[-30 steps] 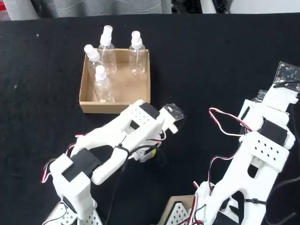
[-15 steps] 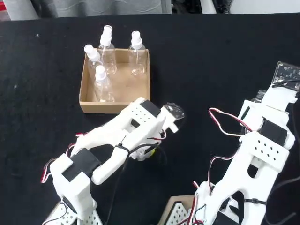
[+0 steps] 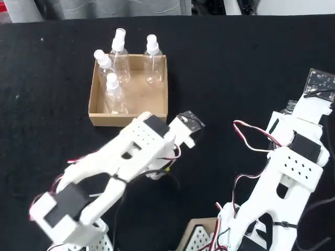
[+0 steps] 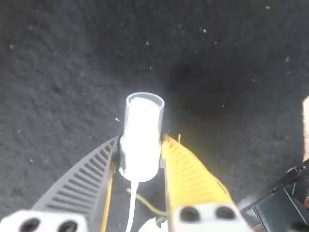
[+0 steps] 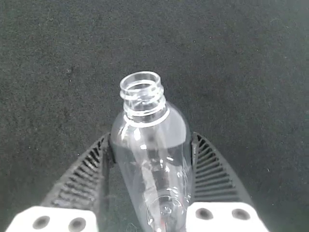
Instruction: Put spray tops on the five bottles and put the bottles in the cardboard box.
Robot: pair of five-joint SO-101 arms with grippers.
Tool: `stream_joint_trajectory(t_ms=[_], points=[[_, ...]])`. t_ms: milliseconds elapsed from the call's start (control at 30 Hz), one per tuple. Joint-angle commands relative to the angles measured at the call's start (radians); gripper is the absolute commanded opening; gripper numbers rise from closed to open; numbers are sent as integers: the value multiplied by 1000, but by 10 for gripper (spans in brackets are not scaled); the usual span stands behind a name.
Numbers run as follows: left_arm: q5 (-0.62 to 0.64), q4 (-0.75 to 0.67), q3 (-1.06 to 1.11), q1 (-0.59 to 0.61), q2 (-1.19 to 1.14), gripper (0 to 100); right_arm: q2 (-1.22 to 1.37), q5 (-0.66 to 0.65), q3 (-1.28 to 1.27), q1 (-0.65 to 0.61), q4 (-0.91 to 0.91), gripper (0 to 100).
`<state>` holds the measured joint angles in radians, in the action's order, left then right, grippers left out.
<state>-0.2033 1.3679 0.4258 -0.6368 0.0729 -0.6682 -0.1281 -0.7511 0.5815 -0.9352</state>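
Where the cardboard box (image 3: 127, 120) stands, black cloth (image 3: 235, 63) lies beneath.

you have four clear plastic bottles with white spray tops (image 3: 120, 57) (image 3: 153, 60) (image 3: 104, 65) (image 3: 114, 94); one shallow brown cardboard box (image 3: 112, 121); one more clear plastic bottle with a bare threaded neck (image 5: 150, 145); one loose white spray top (image 4: 141, 137) with a thin tube; so five bottles, five tops; two white robot arms (image 3: 120, 157) (image 3: 293, 162).

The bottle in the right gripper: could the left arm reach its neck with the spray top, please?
Probably yes: the bottle has a bare neck, beyond the right gripper, and nothing stands around it.
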Motion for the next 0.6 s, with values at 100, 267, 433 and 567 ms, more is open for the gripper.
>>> stream_joint_trajectory(t_ms=[100, 267, 433, 567], points=[[77, -44, 81, -2, 236, 29, -44, -2, 50, 17, 0, 96], [77, -38, 96, 30, 322, 29, -44, -2, 56, -46, -37, 96], [77, -38, 96, 110, 388, 29, -44, -2, 51, -66, -43, 96], [77, -37, 97, 147, 451, 29, -47, 0, 56, -100, -72, 96]])
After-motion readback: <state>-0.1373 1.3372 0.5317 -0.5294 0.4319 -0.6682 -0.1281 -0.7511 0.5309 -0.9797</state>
